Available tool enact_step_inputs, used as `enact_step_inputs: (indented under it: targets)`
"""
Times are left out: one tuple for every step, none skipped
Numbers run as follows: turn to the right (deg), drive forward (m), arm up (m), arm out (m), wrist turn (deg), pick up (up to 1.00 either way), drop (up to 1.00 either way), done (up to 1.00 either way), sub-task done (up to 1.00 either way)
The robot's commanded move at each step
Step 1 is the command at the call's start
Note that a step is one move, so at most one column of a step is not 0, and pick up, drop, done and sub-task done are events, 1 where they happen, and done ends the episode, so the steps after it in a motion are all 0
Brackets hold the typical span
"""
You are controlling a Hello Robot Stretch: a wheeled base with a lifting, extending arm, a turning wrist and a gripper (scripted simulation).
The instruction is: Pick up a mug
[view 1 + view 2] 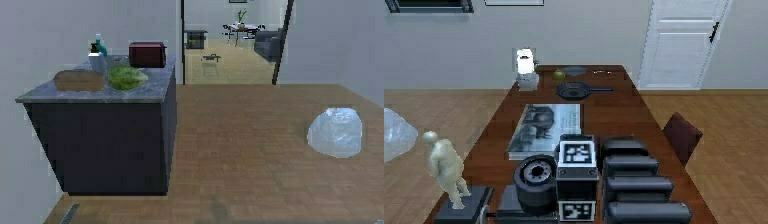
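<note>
Found the claw low over the near end of the long table, well apart from any likely mug.
Could not make out the claw's state, apart or together, nor tell of any load in it. Noted a pale statue just beside it, a newspaper farther out, then a dark pan and a small greenish round thing. Judged the white upright thing at the table's far end the likeliest mug, though too small to be sure. Reckoned the task barely begun: counted approach, reach, grasp and lift as all left to do. Noted bread and lettuce on the kitchen counter ahead.
</note>
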Motion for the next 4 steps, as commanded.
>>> enact_step_inputs:
  targets:
    - [0.0,0.0,0.0,0.0,45.0,0.0,0.0,0.0,0.0]
    - [0.0,0.0,0.0,0.0,45.0,0.0,0.0,0.0,0.0]
    - [0.0,0.0,0.0,0.0,45.0,0.0,0.0,0.0,0.0]
    - [0.0,0.0,0.0,0.0,45.0,0.0,0.0,0.0,0.0]
